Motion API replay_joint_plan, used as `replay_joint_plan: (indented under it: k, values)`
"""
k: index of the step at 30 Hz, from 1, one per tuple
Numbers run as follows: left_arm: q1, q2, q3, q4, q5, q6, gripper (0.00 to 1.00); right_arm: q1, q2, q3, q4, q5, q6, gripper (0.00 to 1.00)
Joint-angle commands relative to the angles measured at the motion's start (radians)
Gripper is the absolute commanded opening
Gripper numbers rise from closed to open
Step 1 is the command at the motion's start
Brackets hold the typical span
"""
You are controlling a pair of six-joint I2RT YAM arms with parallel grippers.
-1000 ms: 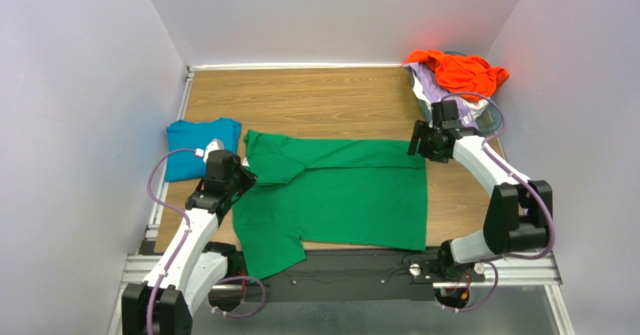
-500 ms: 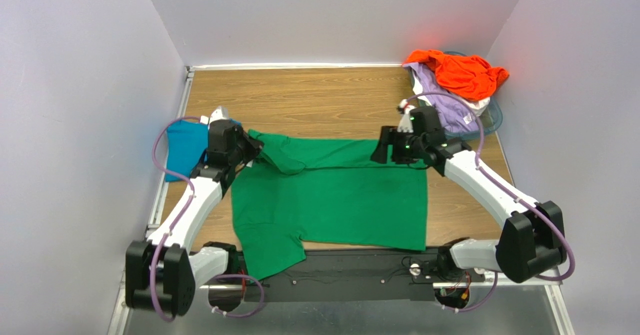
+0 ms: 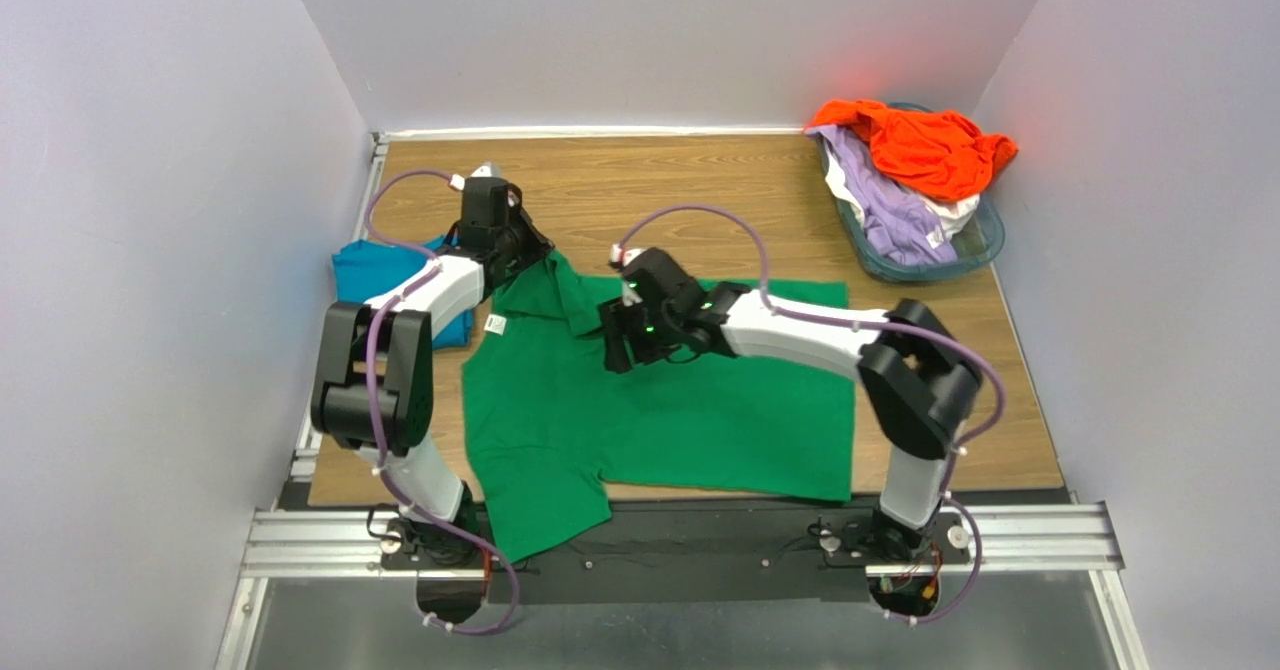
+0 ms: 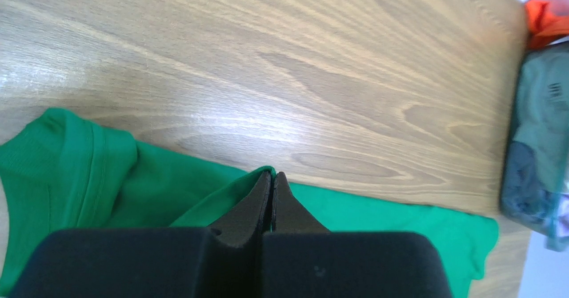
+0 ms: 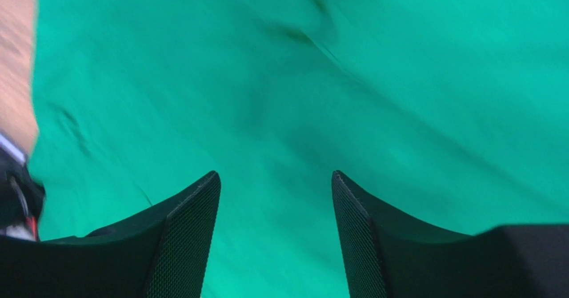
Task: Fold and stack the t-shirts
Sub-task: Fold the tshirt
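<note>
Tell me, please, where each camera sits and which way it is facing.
Top external: above and behind the arms, looking down on the table; both arms show whole, left gripper and right gripper at the green t-shirt, basket far right.
Left wrist: on the left arm, looking past its shut fingers, pinching a green fold, across bare wood.
Right wrist: just above the shirt, looking down between its open fingers; blurred.
Shared: the green t-shirt in all three; the basket in top and left wrist.

open tabletop (image 3: 676,198) behind green shirt (image 3: 691,415), basket (image 3: 980,240) far-right
</note>
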Motion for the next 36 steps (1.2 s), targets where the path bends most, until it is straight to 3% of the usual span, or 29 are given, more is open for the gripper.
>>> replay_joint_plan:
  k: [1, 9, 20, 25, 30, 36]
  values:
    - [-0.001, 0.064, 0.034, 0.013, 0.030, 0.030, 0.00, 0.056, 0.108, 0.135, 0.044, 0.148, 0.028, 0.65]
    - [-0.001, 0.078, 0.011, 0.017, 0.002, 0.034, 0.00, 0.067, 0.301, 0.297, 0.059, 0.174, 0.045, 0.61]
    - [0.001, 0.078, -0.019, 0.022, 0.004, 0.037, 0.00, 0.075, 0.387, 0.355, 0.074, 0.273, 0.181, 0.56]
    - [0.002, 0.059, -0.038, 0.023, 0.004, 0.034, 0.00, 0.076, 0.378, 0.346, 0.082, 0.359, 0.252, 0.42]
    - [0.004, 0.031, -0.061, 0.023, -0.001, 0.034, 0.00, 0.076, 0.367, 0.349, 0.080, 0.329, 0.275, 0.23]
    - [0.005, -0.009, -0.101, 0.028, -0.002, 0.031, 0.00, 0.084, 0.329, 0.325, 0.080, 0.301, 0.276, 0.08]
